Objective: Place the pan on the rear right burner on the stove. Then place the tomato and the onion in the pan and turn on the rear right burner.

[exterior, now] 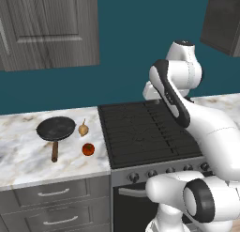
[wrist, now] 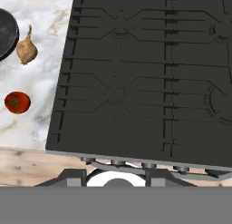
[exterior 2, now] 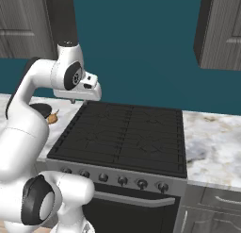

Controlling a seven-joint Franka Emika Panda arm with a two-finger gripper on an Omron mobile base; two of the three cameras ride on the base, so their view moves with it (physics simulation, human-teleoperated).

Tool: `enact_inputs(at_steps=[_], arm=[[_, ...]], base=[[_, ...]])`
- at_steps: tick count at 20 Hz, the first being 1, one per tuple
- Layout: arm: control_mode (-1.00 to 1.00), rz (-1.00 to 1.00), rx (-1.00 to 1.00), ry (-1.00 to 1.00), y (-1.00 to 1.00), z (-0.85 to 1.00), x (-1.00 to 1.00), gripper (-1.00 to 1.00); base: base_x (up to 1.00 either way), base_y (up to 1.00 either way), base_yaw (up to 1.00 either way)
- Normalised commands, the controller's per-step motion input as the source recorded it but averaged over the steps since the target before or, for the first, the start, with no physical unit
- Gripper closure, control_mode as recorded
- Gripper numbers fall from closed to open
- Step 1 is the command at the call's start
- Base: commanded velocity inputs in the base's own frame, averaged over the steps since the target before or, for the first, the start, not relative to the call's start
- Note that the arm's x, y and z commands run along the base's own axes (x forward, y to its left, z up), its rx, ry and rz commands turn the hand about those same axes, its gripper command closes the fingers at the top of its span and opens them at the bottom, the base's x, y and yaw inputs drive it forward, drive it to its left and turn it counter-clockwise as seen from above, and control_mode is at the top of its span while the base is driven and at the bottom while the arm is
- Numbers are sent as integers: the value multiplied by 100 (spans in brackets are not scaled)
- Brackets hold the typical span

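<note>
Left base view: the small round black frying pan with a brown wooden handle [exterior: 56, 131] lies on the white marbled table [exterior: 18, 156] to the left of the wide black gas stove [exterior: 145, 132], handle pointing toward the table's front edge. The tan onion with a thin stalk [exterior: 83, 128] sits just right of the pan's rim, near it; touching or not cannot be told. The glossy red tomato [exterior: 88, 149] lies nearer the front edge, close to the onion, apart from the handle. The rear right burner section of black grate [exterior: 166, 112] is partly covered by the white arm. The arm's hand sits above the stove's back edge; the jaws are hidden behind the arm here.

Right base view: the hand hangs over the stove's rear left corner [exterior 2: 89, 109], well above the grates. The jaws cannot be made out, so whether they are apart or together cannot be told. Nothing hangs below the hand. The onion [exterior 2: 52, 117] and a sliver of the pan [exterior 2: 41, 108] peek past the arm. The rear right burner [exterior 2: 157, 118] is bare.

Hand view: looking down on the stove grates [wrist: 136, 78]. On the table, the onion [wrist: 26, 50] and tomato [wrist: 17, 102] lie apart, the pan's edge [wrist: 7, 35] at far left.
</note>
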Motion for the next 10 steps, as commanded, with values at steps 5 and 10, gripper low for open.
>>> enact_inputs(at_steps=[5, 10], arm=[[-100, 0, 0, 0, 14, -1, 0, -100], [-100, 0, 0, 0, 33, 0, 0, -100]], base=[[0, 0, 0], [0, 0, 0]])
